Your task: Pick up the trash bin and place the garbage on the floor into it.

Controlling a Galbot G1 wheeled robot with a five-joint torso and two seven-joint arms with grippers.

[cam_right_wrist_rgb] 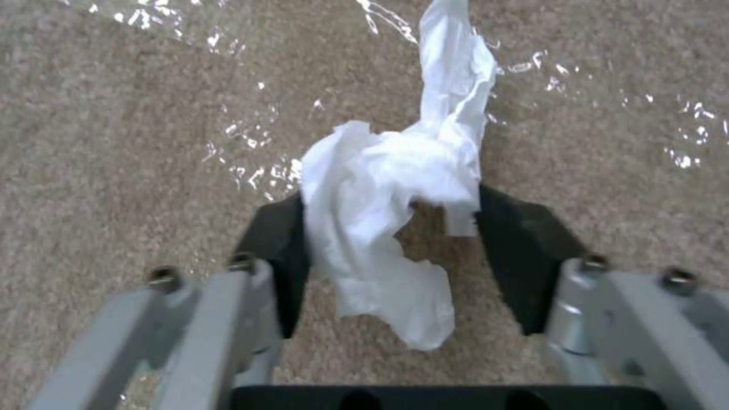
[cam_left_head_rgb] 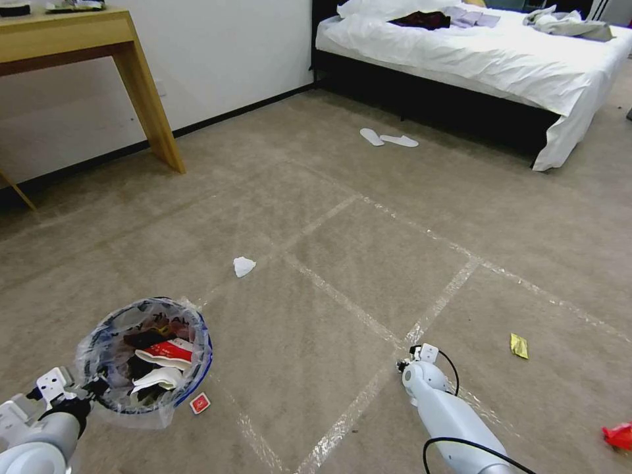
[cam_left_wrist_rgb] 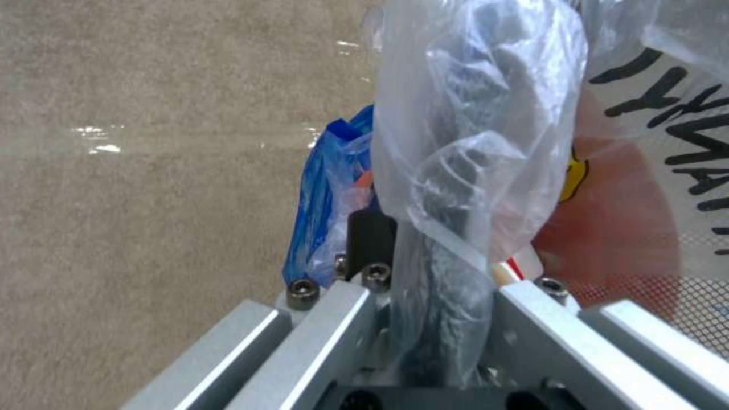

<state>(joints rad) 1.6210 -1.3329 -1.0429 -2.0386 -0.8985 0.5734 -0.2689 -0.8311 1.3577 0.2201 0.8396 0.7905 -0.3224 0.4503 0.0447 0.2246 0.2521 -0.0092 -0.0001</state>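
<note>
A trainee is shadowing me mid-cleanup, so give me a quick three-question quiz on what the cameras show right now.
1. True or false: the left hand is clamped on the rim of the trash bin.
2. What sits between the open fingers of the right hand? A) a green bottle B) a crumpled white tissue C) a blue mask
3. Fill in: a small red-and-white wrapper lies on the floor right beside the ____.

Key: 1 true; 2 B; 3 trash bin.
</note>
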